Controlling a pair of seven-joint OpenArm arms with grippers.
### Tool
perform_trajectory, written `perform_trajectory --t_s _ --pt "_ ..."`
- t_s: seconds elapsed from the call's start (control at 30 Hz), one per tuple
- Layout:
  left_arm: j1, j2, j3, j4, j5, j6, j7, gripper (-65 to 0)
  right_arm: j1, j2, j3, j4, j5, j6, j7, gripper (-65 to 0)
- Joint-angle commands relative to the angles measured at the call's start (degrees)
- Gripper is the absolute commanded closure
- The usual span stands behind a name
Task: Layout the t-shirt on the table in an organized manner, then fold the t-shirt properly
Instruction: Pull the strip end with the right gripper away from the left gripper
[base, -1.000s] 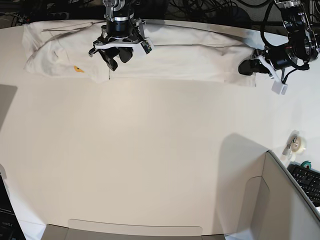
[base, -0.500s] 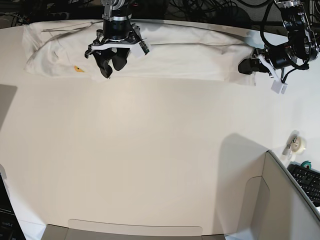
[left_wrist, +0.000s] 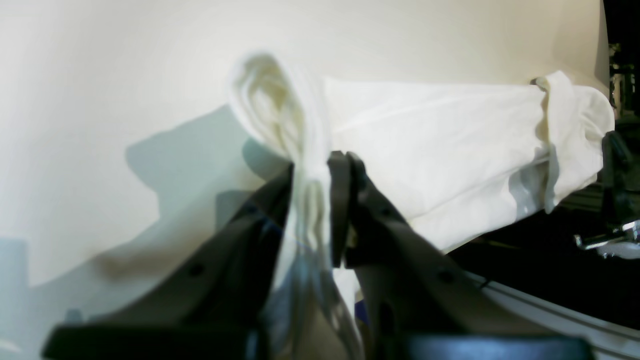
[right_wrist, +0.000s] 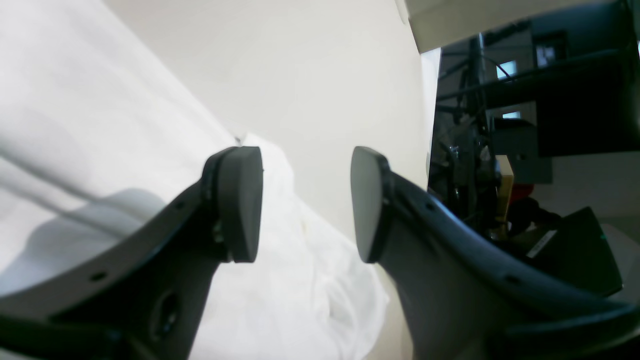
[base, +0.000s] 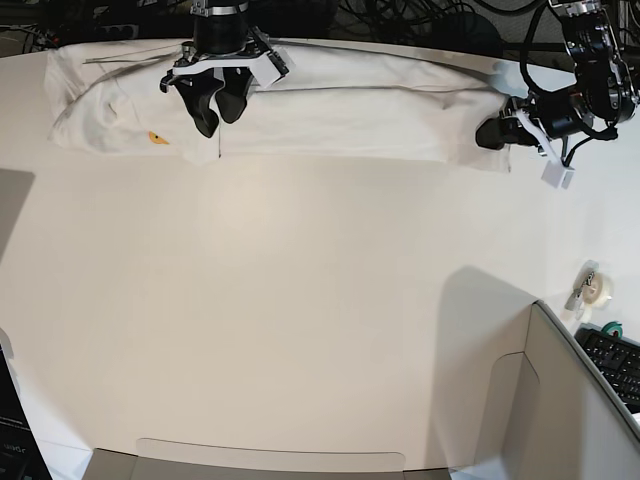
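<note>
The white t-shirt lies as a long bunched band along the far edge of the table, with a small orange print spot showing near its left end. My left gripper is at the shirt's right end, shut on a pinched fold of the white cloth; the rest of the t-shirt stretches away behind it. My right gripper hangs open over the left part of the band. In the right wrist view the right gripper holds nothing, with the t-shirt below it.
A tape roll and a keyboard sit at the right edge. A grey box corner rises at the front right. Dark cables run behind the table's far edge.
My right gripper has moved left and toward the far edge over the shirt, staying open. The left gripper and the shirt's right end have not moved.
</note>
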Motion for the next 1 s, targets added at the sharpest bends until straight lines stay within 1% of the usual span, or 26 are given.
perform_trajectory --t_s 0.0,0.3,0.37,0.4,0.57,0.6,0.67,0.73,0.8,0.83,0.9,0.97 --pt "-0.45 -0.89 -0.34 0.84 -1.25 -0.02 0.08 0.0 -0.64 -0.13 -0.12 1.10 -1.06 -1.85 0.83 -27.9" --pt "-0.45 -0.89 -0.34 0.84 -1.25 -0.02 0.08 0.0 0.60 -0.39 1.19 1.28 -0.98 -3.25 1.18 -27.9" --pt "-0.45 -0.89 -0.34 0.84 -1.25 -0.02 0.08 0.0 0.86 -0.39 1.90 1.28 -0.01 -3.34 3.38 -27.9" --pt "-0.45 -0.89 -0.34 0.84 -1.25 -0.02 0.08 0.0 0.77 -0.48 2.51 1.28 1.57 -3.25 4.25 -27.9" --pt "-0.45 -0.71 -0.34 0.84 -1.25 -0.02 0.08 0.0 1.30 -0.13 4.27 1.28 10.10 -3.43 5.22 -27.9" --pt "-0.45 -0.71 -0.34 0.84 -1.25 -0.02 0.08 0.0 1.30 -0.13 4.80 1.28 11.95 -3.43 6.54 -27.9" --pt "-0.45 -0.71 -0.34 0.84 -1.25 -0.02 0.08 0.0 0.68 -0.30 6.82 1.28 15.90 -3.25 11.11 -27.9" --pt "-0.45 -0.62 -0.34 0.84 -1.25 -0.02 0.08 0.0 -0.55 -0.65 9.81 1.28 21.62 -3.08 16.12 -27.9" --pt "-0.45 -0.62 -0.34 0.84 -1.25 0.06 0.08 0.0 -2.04 -0.74 13.41 1.19 28.21 -2.90 22.36 -27.9" --pt "-0.45 -0.62 -0.34 0.84 -1.25 0.06 0.08 0.0 -3.01 -0.65 15.35 1.19 31.90 -2.29 25.00 -27.9" --pt "-0.45 -0.54 -0.34 0.84 -1.25 0.06 0.08 0.0 -4.94 -0.57 19.39 1.19 40.26 0.00 30.19 -27.9" --pt "-0.45 -0.62 -0.34 0.84 -1.25 0.06 0.08 0.0 -6.17 -0.30 22.73 1.19 47.20 2.20 32.65 -27.9"
